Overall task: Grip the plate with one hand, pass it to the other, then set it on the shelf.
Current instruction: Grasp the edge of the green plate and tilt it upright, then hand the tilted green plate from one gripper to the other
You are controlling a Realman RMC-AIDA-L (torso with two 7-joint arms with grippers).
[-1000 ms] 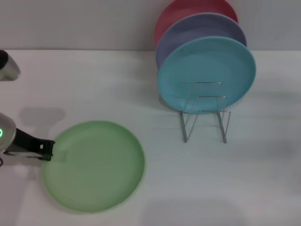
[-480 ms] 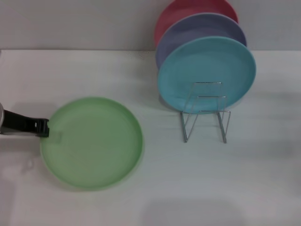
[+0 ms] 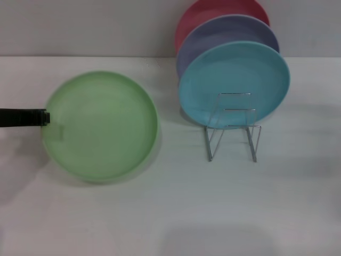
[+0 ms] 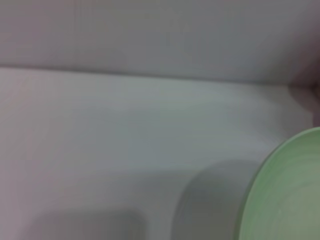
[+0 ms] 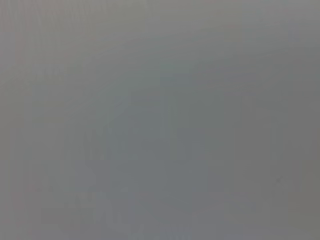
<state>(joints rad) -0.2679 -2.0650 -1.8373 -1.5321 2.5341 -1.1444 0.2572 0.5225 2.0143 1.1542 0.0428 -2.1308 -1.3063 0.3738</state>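
Note:
The light green plate (image 3: pixel 101 126) hangs above the white table at the left of the head view. My left gripper (image 3: pixel 47 120) is shut on its left rim; only its black finger reaches in from the left edge. The plate's rim also shows in the left wrist view (image 4: pixel 285 200), with its shadow on the table below. The silver wire shelf (image 3: pixel 233 128) stands at the right, its front loops bare. My right gripper is out of view; its wrist view shows only plain grey.
A turquoise plate (image 3: pixel 234 85), a lavender plate (image 3: pixel 213 37) and a red plate (image 3: pixel 202 13) stand upright in the back of the shelf. The white table (image 3: pixel 170 213) spreads in front, with a grey wall behind.
My left gripper has lifted the green plate off the table and carried it up and away from me. The shelf and the other plates have not moved.

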